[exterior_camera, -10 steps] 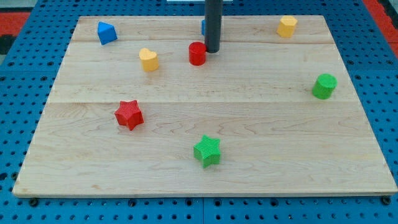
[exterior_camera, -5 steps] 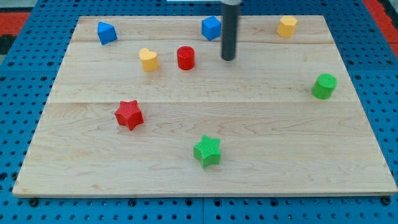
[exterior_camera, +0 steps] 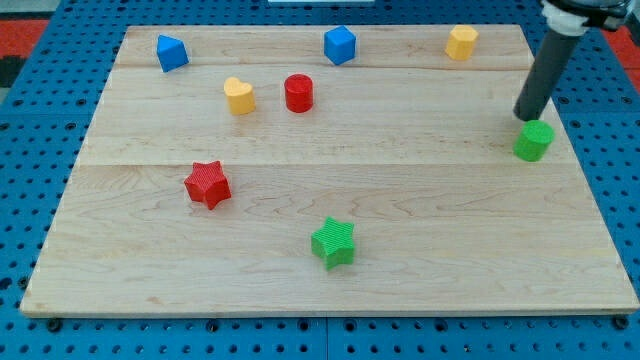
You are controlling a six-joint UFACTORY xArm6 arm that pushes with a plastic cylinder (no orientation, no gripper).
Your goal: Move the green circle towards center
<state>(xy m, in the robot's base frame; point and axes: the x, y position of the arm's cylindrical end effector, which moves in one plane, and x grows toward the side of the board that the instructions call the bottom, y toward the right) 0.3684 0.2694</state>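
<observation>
The green circle point(exterior_camera: 534, 141) is a short green cylinder near the board's right edge, about mid-height in the view. My tip point(exterior_camera: 525, 117) is at the end of the dark rod that comes in from the view's top right. It sits just above and slightly left of the green circle, touching or almost touching its upper rim.
On the wooden board point(exterior_camera: 400, 200) are a green star point(exterior_camera: 333, 242), a red star point(exterior_camera: 207, 184), a red cylinder point(exterior_camera: 298, 93), a yellow heart point(exterior_camera: 239, 96), two blue blocks point(exterior_camera: 171, 52) point(exterior_camera: 340, 45) and a yellow block point(exterior_camera: 461, 42). Blue pegboard surrounds the board.
The rod swept from beside the red cylinder at top centre to the right edge. The red cylinder slid a little left early on. The green circle has shifted slightly to the right and down.
</observation>
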